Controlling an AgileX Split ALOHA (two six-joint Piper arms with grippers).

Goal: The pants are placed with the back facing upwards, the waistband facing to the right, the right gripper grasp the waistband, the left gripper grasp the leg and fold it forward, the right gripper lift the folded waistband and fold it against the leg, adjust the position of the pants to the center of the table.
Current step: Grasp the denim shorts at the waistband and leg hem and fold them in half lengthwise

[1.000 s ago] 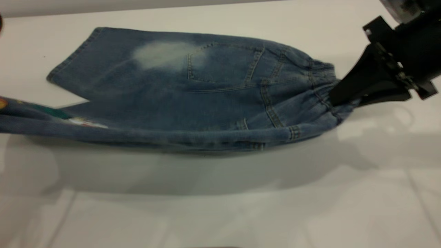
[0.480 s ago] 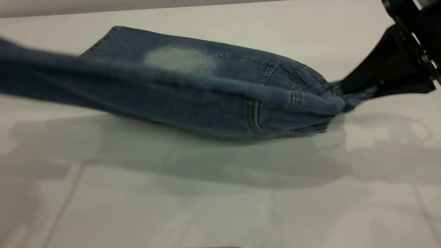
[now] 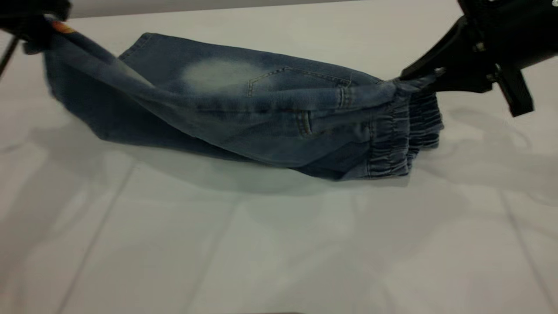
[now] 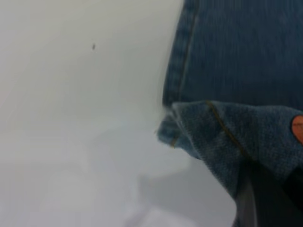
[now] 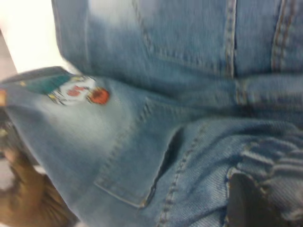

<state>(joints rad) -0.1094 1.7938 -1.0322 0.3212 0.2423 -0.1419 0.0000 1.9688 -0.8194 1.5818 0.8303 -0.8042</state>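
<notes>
The blue denim pants (image 3: 261,117) lie across the far half of the white table (image 3: 279,244), one leg flat with a pale faded patch and a back pocket. The near half is lifted and stretched between both grippers. My right gripper (image 3: 425,76) at the right is shut on the waistband (image 3: 405,131), whose puckered band hangs below it and shows up close in the right wrist view as gathered ridges (image 5: 274,161). My left gripper (image 3: 37,28) at the far left is shut on the leg hem (image 4: 227,137), where an orange print spot (image 4: 297,128) shows.
The table's front half stretches bare toward the near edge, crossed only by the shadows of the arms and the raised cloth. A grey strip (image 3: 174,5) runs behind the table's far edge.
The lifted leg and waistband have swung up and toward the far side over the flat leg. The left gripper has come into view at the far left; the right gripper rose.
</notes>
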